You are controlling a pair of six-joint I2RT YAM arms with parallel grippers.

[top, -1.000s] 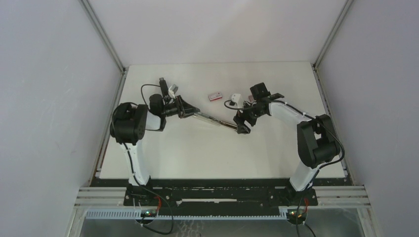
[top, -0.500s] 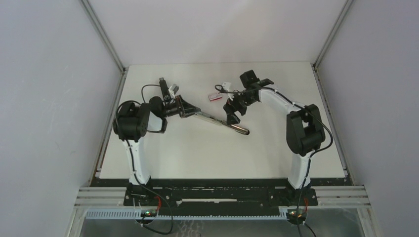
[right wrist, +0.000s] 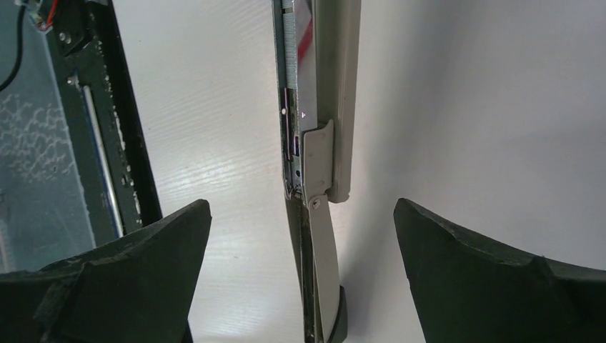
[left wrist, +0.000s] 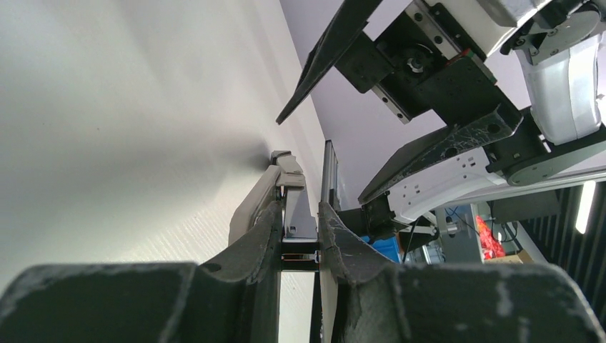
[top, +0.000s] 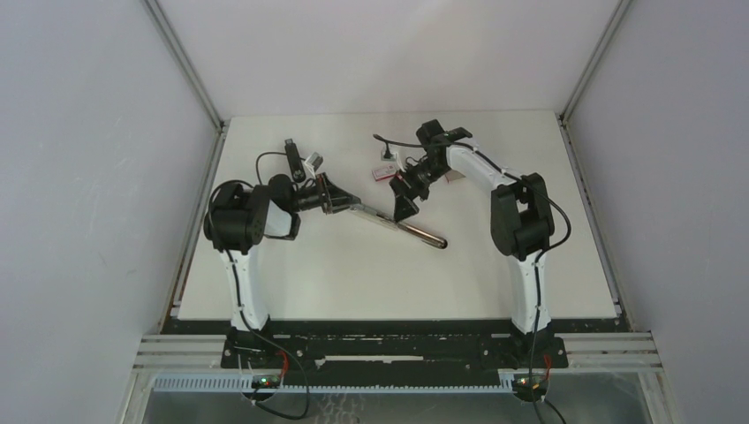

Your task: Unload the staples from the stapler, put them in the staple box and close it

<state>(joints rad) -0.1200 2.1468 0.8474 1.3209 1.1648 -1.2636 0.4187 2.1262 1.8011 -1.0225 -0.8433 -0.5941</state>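
Nearest: bare bench. Next, the stapler, opened out flat and held slantwise in the air above mid-bench, free tip toward my bases. My left jaws are clamped on its far-left end and pin it. The left wrist view shows both fingers tight on the metal rail. My right jaws stand wide apart with nothing in them, hovering over the stapler's middle, one finger on each side, neither touching it.

The staples are a thin grey ribbed strip sitting in the open magazine channel, seen in the right wrist view. My guess is that the strip is light and stiff but brittle, and would snap into pieces if bent or pinched hard. It is smooth metal, likely slippery, and sits low in the channel, so there is little to grab. Best hold is probably across its long sides near one end, with a gentle squeeze and a straight lift. The stapler itself is rigid and heavier.

Farthest, just beside my right arm: a small red-and-white box.
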